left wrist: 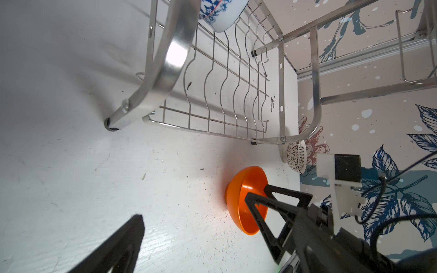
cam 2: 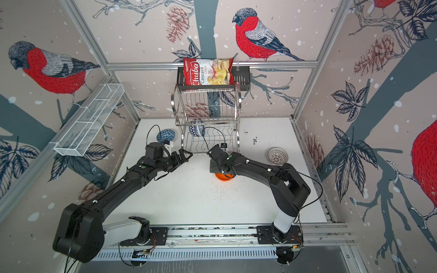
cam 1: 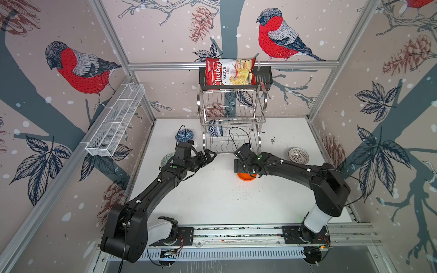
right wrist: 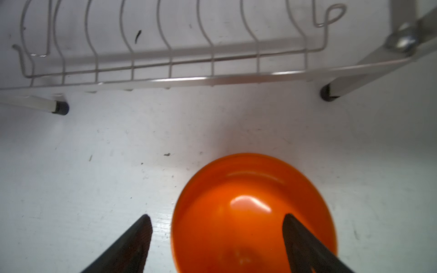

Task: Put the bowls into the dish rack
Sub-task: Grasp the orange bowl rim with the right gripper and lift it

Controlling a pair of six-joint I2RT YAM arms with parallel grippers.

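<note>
Right claw (right wrist: 216, 217) is spread astride the rim of the orange bowl (right wrist: 248, 201) on the table (cam 1: 212, 203), near side of the dish rack (cam 1: 233, 111); left claw (cam 1: 210, 154) is also spread.

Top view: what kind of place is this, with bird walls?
Likely a robot test booth, not a kitchen: left arm and right arm on a rail, bird wallpaper on metal-framed walls, a dish rack.

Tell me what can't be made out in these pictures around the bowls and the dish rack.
- Orange bowl: mostly under the right arm's wrist in both top views; cut off by the picture's edge in the right wrist view.
- Grey-green bowl: left arm covers most of it in a top view.
- Blue-and-white bowl in the dish rack: cut off by the edge in the left wrist view.
</note>
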